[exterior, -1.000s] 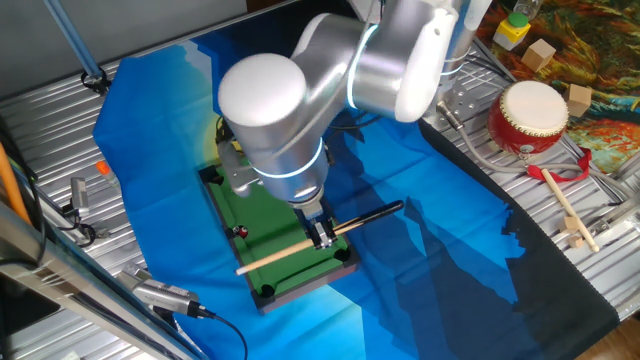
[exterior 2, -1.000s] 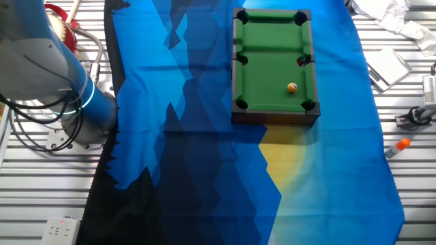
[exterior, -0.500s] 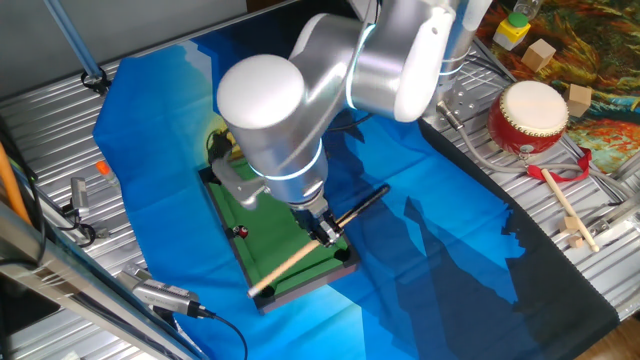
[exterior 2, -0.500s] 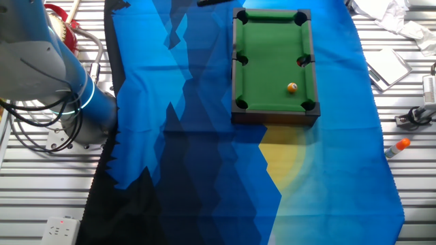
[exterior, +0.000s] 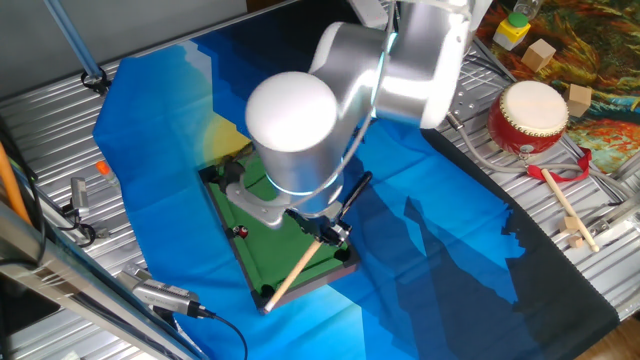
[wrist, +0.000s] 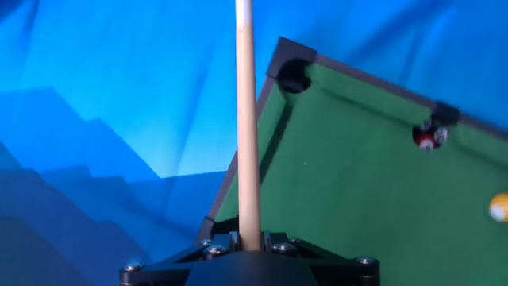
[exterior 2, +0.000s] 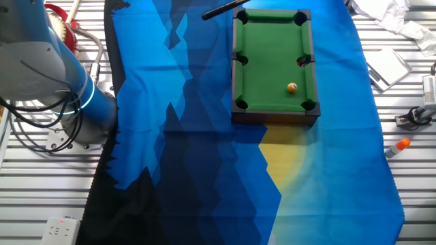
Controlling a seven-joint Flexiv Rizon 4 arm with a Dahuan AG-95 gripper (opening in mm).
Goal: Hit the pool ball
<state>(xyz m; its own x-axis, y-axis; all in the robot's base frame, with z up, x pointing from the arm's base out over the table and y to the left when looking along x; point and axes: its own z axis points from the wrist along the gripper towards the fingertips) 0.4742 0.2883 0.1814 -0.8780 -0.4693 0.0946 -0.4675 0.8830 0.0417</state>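
The pool ball (exterior 2: 291, 87), tiny and orange-yellow, lies on the green felt of the mini pool table (exterior 2: 272, 117) near its right rail. In the hand view the pool ball (wrist: 499, 207) shows at the far right edge. My gripper (wrist: 248, 238) is shut on the wooden cue stick (wrist: 246, 119), which points straight ahead along the table's left rail, well left of the ball. In one fixed view the gripper (exterior: 333, 233) hangs over the table's (exterior: 262, 235) near end, the cue stick (exterior: 295, 270) slanting across it. The arm hides the ball there.
A tiny red ball (wrist: 426, 141) sits by a side pocket; it also shows as the red ball (exterior: 240, 231). A dark ball (exterior 2: 302, 61) rests at the right side pocket. The cue's dark butt (exterior 2: 221, 10) juts past the table's far left corner. A red drum (exterior: 530, 115) stands at the right.
The arm has turned the cue: its pale tip swung toward the table's near corner and its dark butt came into the other fixed view. The balls have not moved.
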